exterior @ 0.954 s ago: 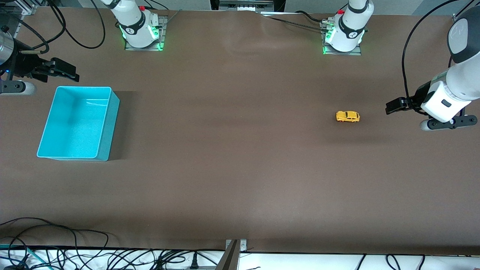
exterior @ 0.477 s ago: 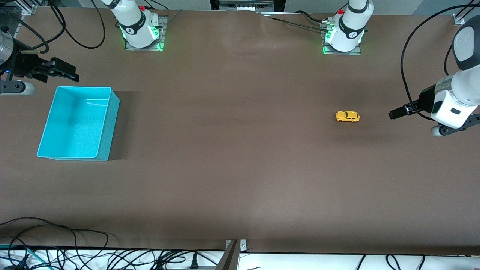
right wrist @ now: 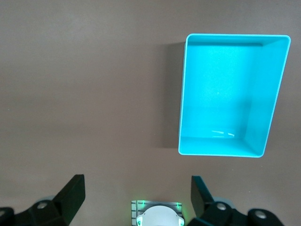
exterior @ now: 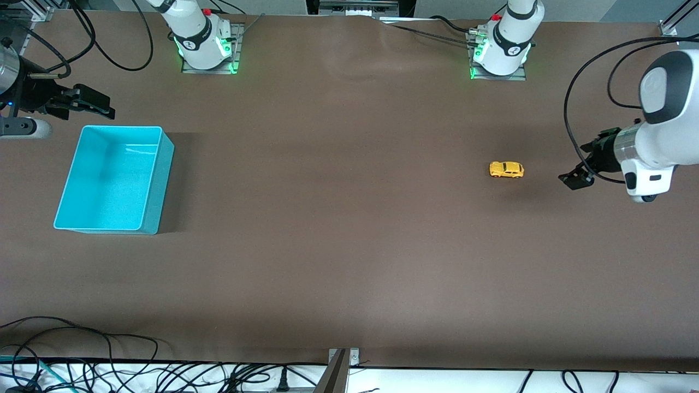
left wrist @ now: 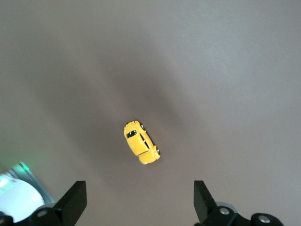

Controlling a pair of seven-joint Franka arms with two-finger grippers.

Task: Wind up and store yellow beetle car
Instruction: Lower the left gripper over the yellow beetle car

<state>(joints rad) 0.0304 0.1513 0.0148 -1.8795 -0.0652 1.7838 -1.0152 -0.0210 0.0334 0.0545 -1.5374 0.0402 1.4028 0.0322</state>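
Nothing looks done: car [exterior: 506, 170] sits untouched mid-right of frame, bin [exterior: 87, 220] empty. Our left gripper [exterior: 574, 180] hangs wide beside it; our right gripper [exterior: 97, 106] waits wide, upper left.

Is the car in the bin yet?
No. The car sits on the bare table, with the bin empty.
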